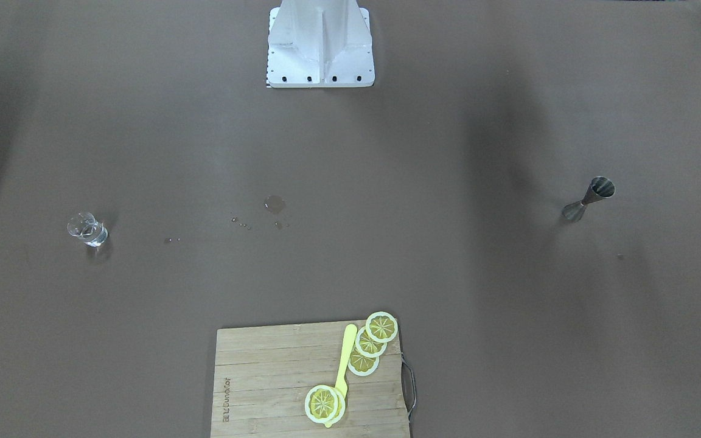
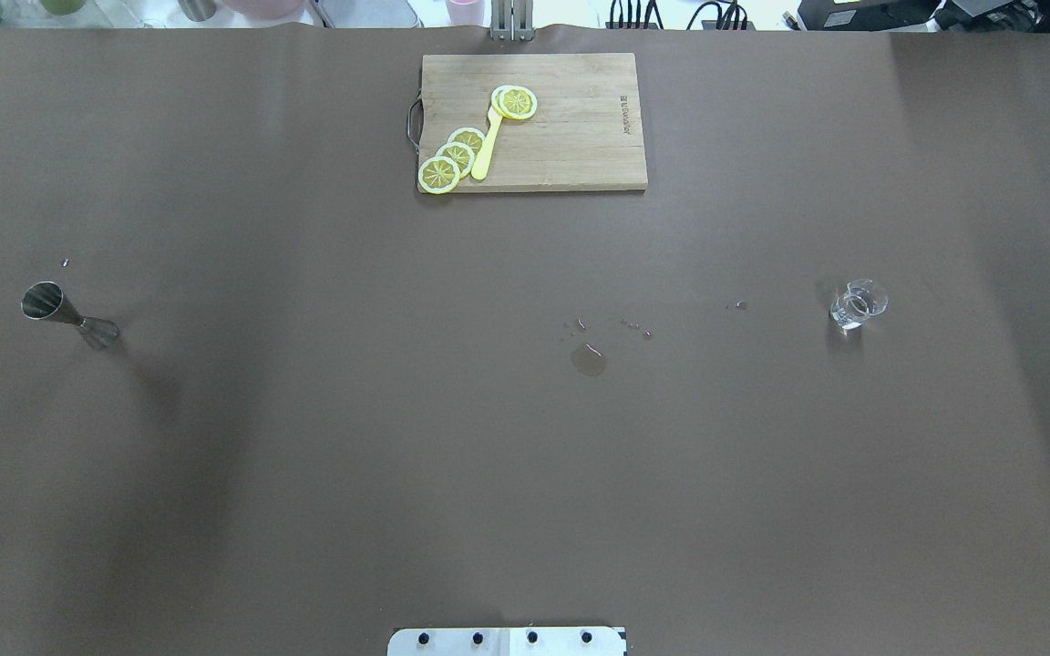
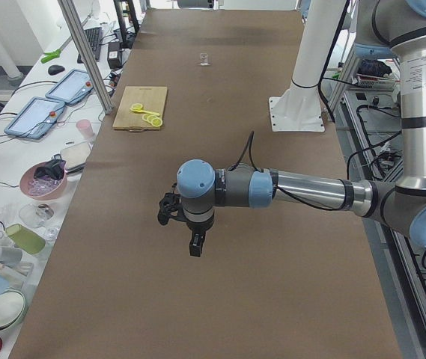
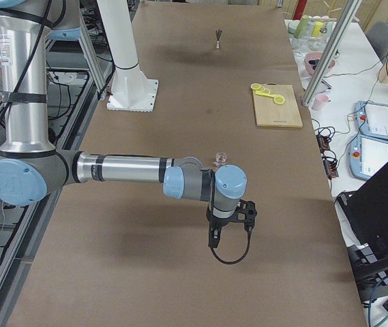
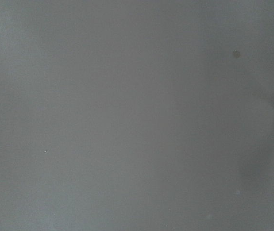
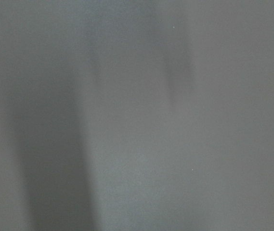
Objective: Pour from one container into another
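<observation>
On the robot's right side of the brown worktop (image 2: 324, 474), a small clear glass cup (image 2: 858, 303) with a pouring lip stands upright and alone. Whether it holds liquid is hard to tell. Far across, on the robot's left side, a grey steel jigger (image 2: 67, 314) shaped like an hourglass appears to stand upright, with an open mouth facing up. The two are well apart. Between them, nearer the middle, a wet patch (image 2: 588, 360) and a scatter of small droplets (image 2: 634, 326) lie on the worktop. At the far edge, a wooden cutting board (image 2: 534, 121) carries lemon slices (image 2: 452, 157) and a yellow tool (image 2: 486, 150).

Neither arm shows from above. From the sides, the left pincer (image 3: 195, 243) hangs over bare worktop, and the right pincer (image 4: 214, 238) hangs over bare worktop too, away from the cup. I cannot tell whether either one is open or closed.

Several things could go wrong. The glass is smooth and tiny, so a loose or off-centre grip could let it slip or twist. The long carry across the worktop could slosh liquid out. The jigger has a narrow waist and a small foot, so a nudge from the cup or a finger would likely topple it. Its mouth is small, and a fast tilt would send the stream past the rim and add to the wet patch.
</observation>
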Controlling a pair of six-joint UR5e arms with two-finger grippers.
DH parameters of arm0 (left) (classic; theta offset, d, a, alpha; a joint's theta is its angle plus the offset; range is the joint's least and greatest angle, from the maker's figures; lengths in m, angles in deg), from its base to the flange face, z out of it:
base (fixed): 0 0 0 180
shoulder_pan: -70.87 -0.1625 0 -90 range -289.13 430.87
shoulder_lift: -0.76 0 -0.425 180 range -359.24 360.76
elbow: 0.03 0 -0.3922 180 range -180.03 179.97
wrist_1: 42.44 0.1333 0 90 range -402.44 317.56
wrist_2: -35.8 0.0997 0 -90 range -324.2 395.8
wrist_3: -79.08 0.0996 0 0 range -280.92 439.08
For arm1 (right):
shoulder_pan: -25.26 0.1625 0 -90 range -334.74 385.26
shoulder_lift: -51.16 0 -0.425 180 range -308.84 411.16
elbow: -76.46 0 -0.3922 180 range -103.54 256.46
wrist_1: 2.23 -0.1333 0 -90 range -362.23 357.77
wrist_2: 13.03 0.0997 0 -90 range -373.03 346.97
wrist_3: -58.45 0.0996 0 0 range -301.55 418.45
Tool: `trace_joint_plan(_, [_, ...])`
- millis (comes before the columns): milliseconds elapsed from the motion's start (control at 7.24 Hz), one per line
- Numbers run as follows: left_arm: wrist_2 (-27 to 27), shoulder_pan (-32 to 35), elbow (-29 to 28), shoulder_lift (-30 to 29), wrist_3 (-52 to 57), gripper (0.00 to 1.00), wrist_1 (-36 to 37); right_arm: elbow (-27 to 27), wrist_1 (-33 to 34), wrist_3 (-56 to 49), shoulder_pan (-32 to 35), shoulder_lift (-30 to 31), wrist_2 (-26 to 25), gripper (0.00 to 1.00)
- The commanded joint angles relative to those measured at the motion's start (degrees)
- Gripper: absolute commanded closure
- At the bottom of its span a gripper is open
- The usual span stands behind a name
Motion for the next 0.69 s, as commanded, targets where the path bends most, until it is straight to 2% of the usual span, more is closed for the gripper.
trace_joint_plan(0, [0.0, 0.0, 0.0, 0.0, -0.1, 0.00, 0.0, -0.2, -1.7, 0.0, 0.0, 0.4, -0.1, 0.00])
trace_joint_plan(553, [0.0, -0.1, -0.7, 0.0, -0.1, 0.00, -0.1, 0.0, -1.9, 0.2, 0.0, 0.1, 0.1, 0.00])
